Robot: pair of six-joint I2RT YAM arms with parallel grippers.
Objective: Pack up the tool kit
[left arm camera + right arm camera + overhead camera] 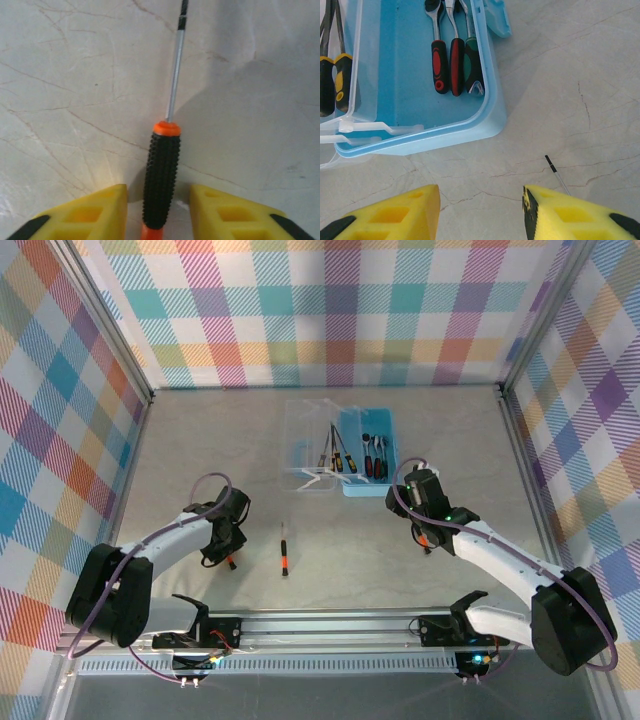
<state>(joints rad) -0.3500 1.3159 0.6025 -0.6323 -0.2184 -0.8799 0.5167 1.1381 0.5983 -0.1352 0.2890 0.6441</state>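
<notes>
Seen from the left wrist, my left gripper [158,194] sits low over the table [60,100], one yellow finger on each side of a screwdriver [162,165]. The black ribbed handle lies between them and the thin metal shaft points away from the camera. A narrow strip of table shows on both sides of the handle, so the jaws are apart and not yet clamped. To do this pickup well, I judge I should keep the handle centred, squeeze evenly on the ribbed part so it cannot roll, and lift straight up before swinging over. From above, the light-blue box [365,491] lies far and to the right of this gripper, with its clear lid folded open to the left and tools already inside. A second screwdriver [284,552] lies just right of the gripper. My right gripper [480,200] hovers near the box's near corner with its fingers apart. A thin shaft [554,170] shows beside one finger, but the gripper holds nothing.
</notes>
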